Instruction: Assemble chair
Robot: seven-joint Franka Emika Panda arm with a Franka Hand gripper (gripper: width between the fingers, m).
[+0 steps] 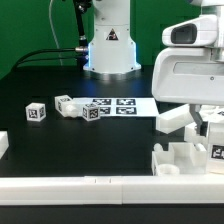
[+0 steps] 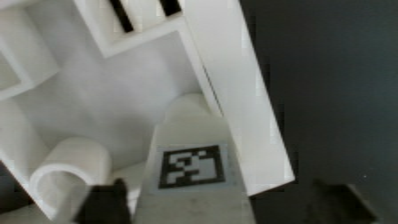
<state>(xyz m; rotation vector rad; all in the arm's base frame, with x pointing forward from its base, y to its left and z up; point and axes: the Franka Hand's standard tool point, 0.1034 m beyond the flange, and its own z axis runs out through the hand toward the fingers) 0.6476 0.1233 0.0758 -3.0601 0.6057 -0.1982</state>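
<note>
Chair parts (image 1: 180,157) cluster at the exterior view's lower right, with small tagged blocks (image 1: 65,106) left of centre. We see the gripper (image 2: 219,203) unclenched, fingers (image 2: 107,200) straddling a tagged bar (image 2: 196,165) without gripping it.

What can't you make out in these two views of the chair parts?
- Exterior view: the jaws, hidden behind the white wrist housing.
- Chair parts, cut off at the exterior view's right edge.
- Exterior view: small cube, its tag too small to read.
- Wrist view: slotted slab, cut off by the frame; the open jaws astride the tagged bar, tips cropped.
</note>
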